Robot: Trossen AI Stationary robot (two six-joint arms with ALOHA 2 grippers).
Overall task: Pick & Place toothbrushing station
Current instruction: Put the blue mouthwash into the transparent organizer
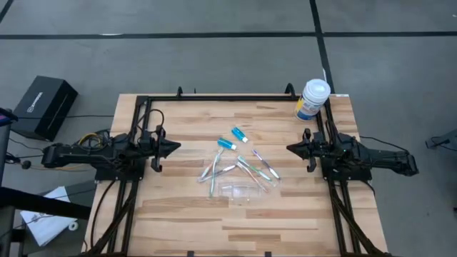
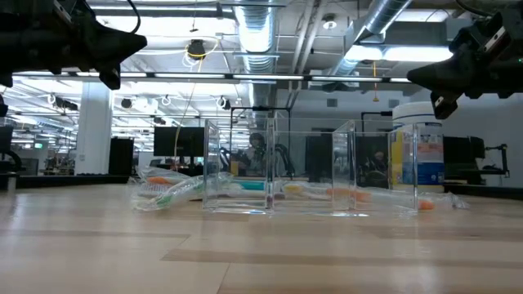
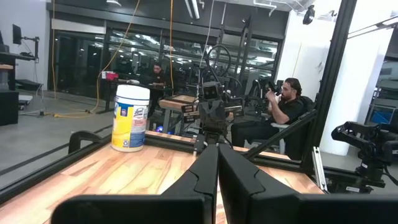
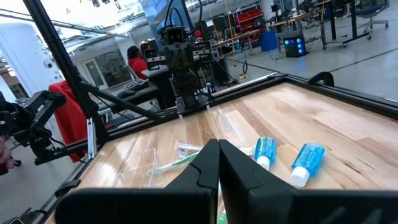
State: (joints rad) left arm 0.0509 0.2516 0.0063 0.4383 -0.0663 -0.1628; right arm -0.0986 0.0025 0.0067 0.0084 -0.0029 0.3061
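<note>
Two teal-and-white toothpaste tubes (image 1: 239, 134) (image 1: 226, 143) lie flat on the wooden table's middle and show again in the right wrist view (image 4: 306, 163) (image 4: 264, 152). Several thin pale toothbrushes (image 1: 214, 171) (image 1: 260, 168) lie scattered just nearer. A small clear plastic container (image 1: 243, 191) (image 2: 278, 175) stands on the table in front of them. My left gripper (image 1: 175, 146) (image 3: 217, 150) is shut and hovers at the table's left side, pointing toward the middle. My right gripper (image 1: 291, 148) (image 4: 217, 145) is shut at the right side, facing it. Neither touches anything.
A large white tub (image 1: 313, 98) (image 3: 130, 118) with a blue-yellow label stands at the far right corner. A black frame (image 1: 214, 96) rims the table's far and side edges. A black box (image 1: 43, 106) sits on the floor at the left. People sit in the room beyond.
</note>
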